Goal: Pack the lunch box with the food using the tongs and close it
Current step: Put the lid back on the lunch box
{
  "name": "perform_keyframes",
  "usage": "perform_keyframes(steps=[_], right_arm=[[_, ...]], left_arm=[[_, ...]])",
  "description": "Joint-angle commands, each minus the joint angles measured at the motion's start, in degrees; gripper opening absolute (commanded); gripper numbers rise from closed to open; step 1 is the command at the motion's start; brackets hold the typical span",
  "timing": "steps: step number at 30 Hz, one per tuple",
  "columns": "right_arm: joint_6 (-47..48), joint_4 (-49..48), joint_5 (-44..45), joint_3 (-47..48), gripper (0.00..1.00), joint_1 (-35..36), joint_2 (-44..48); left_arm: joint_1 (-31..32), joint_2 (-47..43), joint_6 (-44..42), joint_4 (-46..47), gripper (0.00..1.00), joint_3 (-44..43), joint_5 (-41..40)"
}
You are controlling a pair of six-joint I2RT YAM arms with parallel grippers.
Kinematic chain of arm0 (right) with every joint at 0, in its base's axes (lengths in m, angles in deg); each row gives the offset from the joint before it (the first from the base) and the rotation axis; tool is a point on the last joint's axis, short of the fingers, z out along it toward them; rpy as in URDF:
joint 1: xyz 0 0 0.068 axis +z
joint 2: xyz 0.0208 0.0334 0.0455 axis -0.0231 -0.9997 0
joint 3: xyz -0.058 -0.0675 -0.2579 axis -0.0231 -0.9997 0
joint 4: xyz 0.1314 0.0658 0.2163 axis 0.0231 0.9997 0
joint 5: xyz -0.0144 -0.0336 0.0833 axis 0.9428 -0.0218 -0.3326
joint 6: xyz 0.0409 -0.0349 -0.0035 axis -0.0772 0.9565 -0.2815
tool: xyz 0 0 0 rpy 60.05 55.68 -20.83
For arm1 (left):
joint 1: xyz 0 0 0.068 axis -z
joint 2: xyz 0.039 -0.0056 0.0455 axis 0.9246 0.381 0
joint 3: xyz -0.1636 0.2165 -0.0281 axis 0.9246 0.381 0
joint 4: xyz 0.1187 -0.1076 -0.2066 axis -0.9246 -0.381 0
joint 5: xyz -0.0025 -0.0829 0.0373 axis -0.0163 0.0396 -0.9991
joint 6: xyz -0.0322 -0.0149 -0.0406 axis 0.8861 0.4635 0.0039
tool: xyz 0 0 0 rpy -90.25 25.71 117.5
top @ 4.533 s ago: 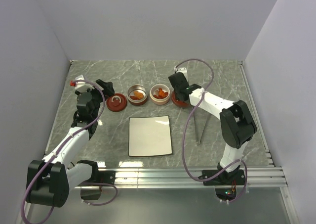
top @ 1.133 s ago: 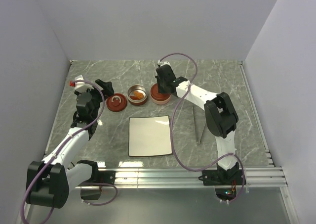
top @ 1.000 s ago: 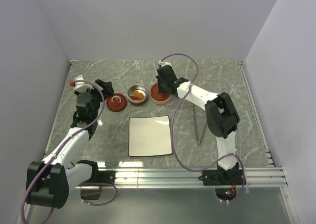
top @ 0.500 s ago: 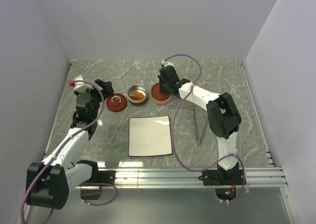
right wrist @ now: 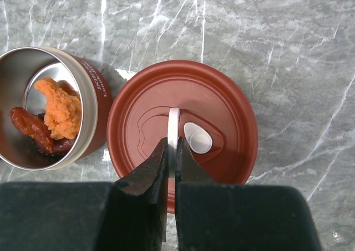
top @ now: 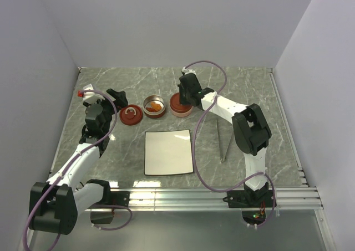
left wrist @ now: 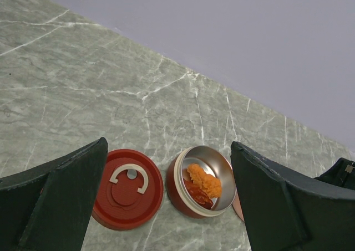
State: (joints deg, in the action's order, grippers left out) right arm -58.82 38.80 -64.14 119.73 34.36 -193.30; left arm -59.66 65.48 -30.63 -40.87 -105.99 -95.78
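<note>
The lunch box is two round pots, the left with red sides, the right with pale pink sides. The left pot (top: 154, 106) stands open, with orange and dark red food (left wrist: 203, 180) inside; the same food (right wrist: 54, 118) shows in the right wrist view. Its red lid (left wrist: 126, 188) lies flat beside it. My right gripper (right wrist: 173, 151) is shut on the white handle of a second red lid (right wrist: 222, 112), which sits over the right pot (top: 180, 106) and hides its contents. My left gripper (left wrist: 167, 148) hovers open up to the left of the loose lid and the open pot. The tongs (top: 224, 143) lie on the table to the right.
An empty white square plate (top: 168, 151) lies in the middle of the marble table (top: 249, 90), in front of the pots. Grey walls close the back and both sides. A metal rail (top: 211, 195) runs along the near edge by the arm bases.
Since the earliest frame my right gripper has carried the red lid leftwards from beside the pots onto the right pot. Over the last second it barely shifted. The left arm has not moved.
</note>
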Motion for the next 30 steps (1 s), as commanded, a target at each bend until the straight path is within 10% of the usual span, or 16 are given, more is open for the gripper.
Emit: perform_keyframes(steps=[1,10,30], right_arm=[[1.07,10.85,2.41,-1.99,0.0,-1.66,-3.1],[1.6,10.5,2.14,-2.51,0.42,-1.66,-1.88],[6.34,8.48,3.81,1.26,0.55,-1.48,6.03]], left_arm=[[-0.3,-1.19,0.33,1.82,0.99,0.02,-0.51],[-0.3,-1.37,0.42,1.82,0.99,0.02,-0.33],[-0.3,0.65,1.3,1.03,0.99,-0.94,-2.71]])
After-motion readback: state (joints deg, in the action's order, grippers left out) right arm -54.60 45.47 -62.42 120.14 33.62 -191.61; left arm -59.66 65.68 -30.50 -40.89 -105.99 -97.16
